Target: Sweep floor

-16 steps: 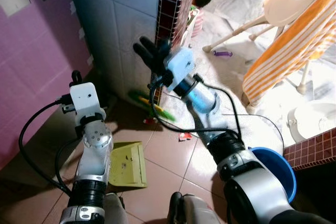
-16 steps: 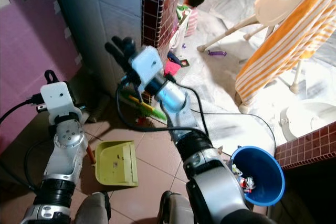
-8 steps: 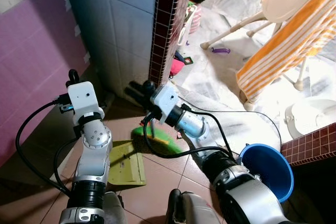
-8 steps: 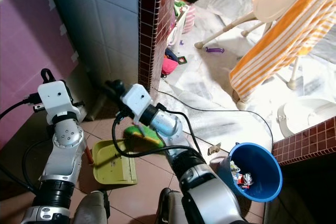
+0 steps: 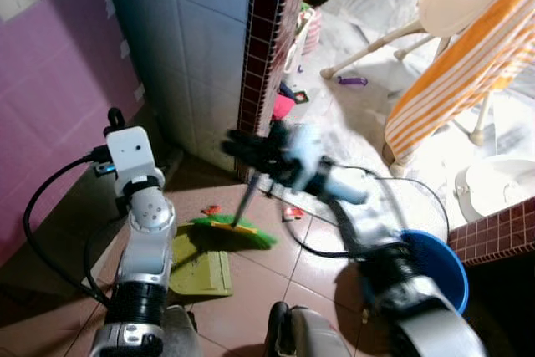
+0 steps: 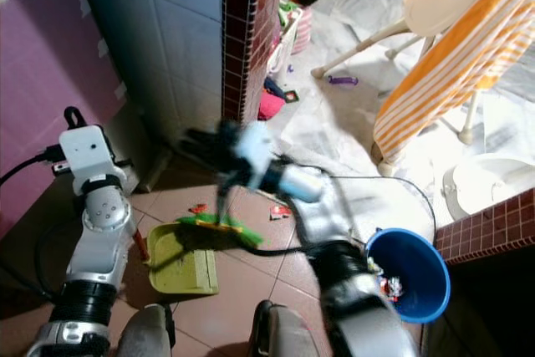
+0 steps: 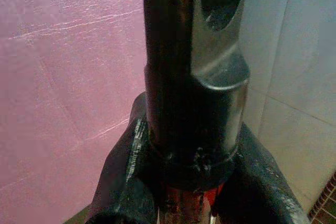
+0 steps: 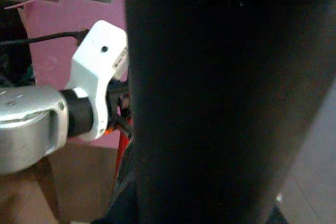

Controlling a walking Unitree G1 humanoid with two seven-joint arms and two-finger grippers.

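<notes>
as the right arm blurred mid-swing, the right gripper (image 5: 251,150) was clamped round the thin dark handle of the green brush (image 5: 236,232), whose head sat on the tile floor (image 5: 276,290) just at the mouth of the yellow dustpan (image 5: 201,263). the left gripper (image 5: 117,119) was closed on the dustpan's upright red-and-black handle (image 7: 191,77), pan lying flat on the tiles near the tiled wall corner (image 5: 255,64). a few small scraps of red litter (image 5: 292,212) lay on the floor beside the brush, one by the pan side too. blue bin (image 6: 410,277) with trash in it stood to the robot's right, well apart from the pan. a child sat further back by the high chair (image 5: 451,14). judging by looks, the brush was light, handle stiff, bristles soft and springy, so a grip high on the stem seemed fine but could let the head twist; the thin plastic pan would likely slide on smooth tile unless held down by its handle.
</notes>
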